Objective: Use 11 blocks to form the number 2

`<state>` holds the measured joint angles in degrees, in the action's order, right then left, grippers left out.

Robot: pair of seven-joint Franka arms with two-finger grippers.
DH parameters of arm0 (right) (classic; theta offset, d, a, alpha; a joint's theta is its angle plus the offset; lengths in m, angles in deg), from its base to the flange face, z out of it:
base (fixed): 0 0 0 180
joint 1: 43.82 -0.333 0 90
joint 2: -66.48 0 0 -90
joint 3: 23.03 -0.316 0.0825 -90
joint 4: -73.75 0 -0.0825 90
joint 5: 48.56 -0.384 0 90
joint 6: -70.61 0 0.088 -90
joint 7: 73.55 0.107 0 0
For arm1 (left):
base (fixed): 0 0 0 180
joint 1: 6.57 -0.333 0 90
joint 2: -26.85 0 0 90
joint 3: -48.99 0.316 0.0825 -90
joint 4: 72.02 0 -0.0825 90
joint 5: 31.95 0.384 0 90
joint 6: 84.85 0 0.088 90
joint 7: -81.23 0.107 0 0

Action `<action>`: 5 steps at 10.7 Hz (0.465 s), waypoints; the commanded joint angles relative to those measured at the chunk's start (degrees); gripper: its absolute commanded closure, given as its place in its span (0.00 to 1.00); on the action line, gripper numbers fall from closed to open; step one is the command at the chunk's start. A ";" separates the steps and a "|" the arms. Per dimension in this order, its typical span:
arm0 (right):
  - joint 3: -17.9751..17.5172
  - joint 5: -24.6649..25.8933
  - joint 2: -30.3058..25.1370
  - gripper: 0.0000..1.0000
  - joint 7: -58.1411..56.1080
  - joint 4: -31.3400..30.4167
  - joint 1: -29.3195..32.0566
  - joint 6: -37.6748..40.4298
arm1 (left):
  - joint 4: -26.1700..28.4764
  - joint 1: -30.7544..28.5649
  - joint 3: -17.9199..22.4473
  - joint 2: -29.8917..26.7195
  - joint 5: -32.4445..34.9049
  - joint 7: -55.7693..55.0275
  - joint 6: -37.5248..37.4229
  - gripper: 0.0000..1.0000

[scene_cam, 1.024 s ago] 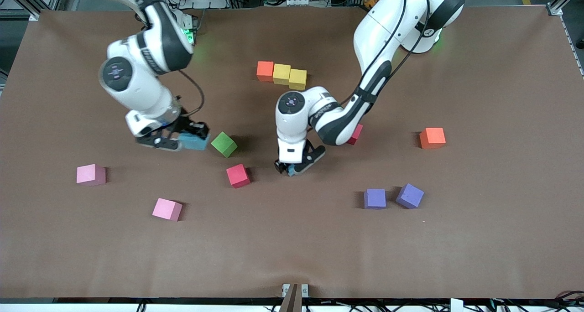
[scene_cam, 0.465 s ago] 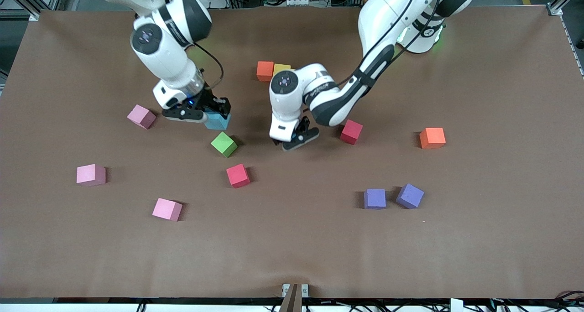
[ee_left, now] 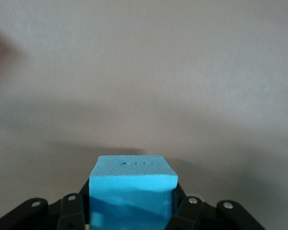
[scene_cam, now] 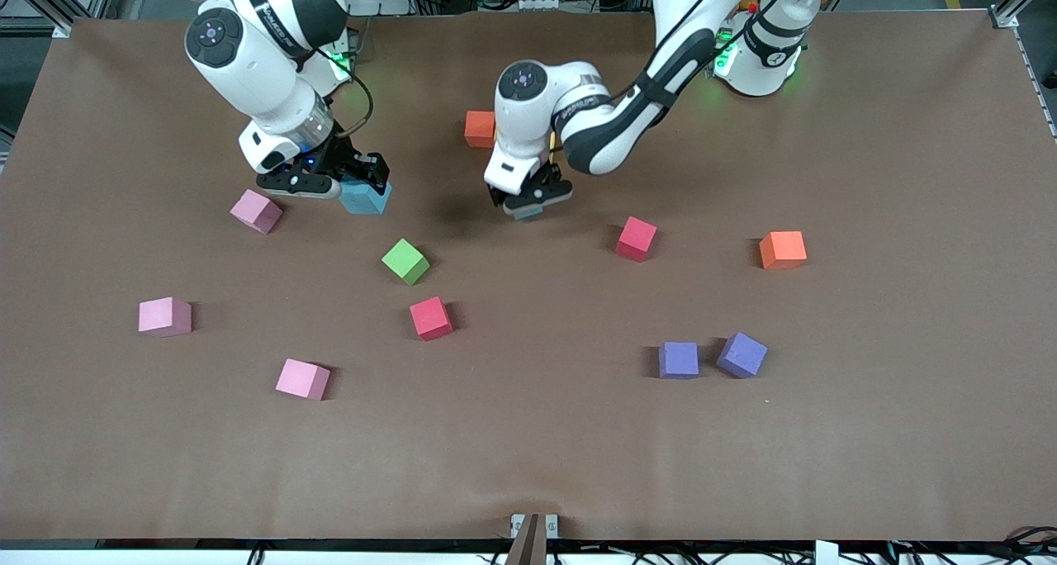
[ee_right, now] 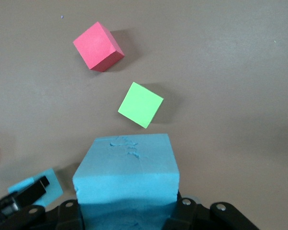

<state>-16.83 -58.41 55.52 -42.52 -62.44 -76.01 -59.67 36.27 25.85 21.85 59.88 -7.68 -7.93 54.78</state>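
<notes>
Both arms carried a light blue cube. The left end effector point(scene_cam: 528, 204) clenched one point(scene_cam: 526, 212) just beside the orange cube point(scene_cam: 479, 129), where the digit's top row probably lay hidden under the arm. The right end effector point(scene_cam: 330, 187) gripped the other point(scene_cam: 364, 197) above the surface point(scene_cam: 867, 433). The cubes looked light, foam-like and dentable, best pinched on opposite flat faces. Being cubes, they had no long axis.

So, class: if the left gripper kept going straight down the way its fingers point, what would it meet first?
Probably bare table: the left gripper, shut on a light blue block, has only brown surface under it, though depth is unclear.
</notes>
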 commanded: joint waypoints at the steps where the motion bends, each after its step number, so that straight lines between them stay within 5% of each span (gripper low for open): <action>1: -0.05 -0.43 -1.26 0.71 -0.89 -0.92 1.07 -0.41 | 6.30 -0.95 -0.81 -2.62 4.27 0.39 4.85 1.00; 5: 0.30 -0.25 -0.82 0.70 -0.89 -0.74 0.98 -0.59 | 10.43 -0.95 -0.90 -3.06 7.89 0.39 8.82 1.00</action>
<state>-16.53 -58.41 55.52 -42.58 -62.45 -75.58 -59.83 43.18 25.71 21.48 59.41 -1.30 -7.88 61.99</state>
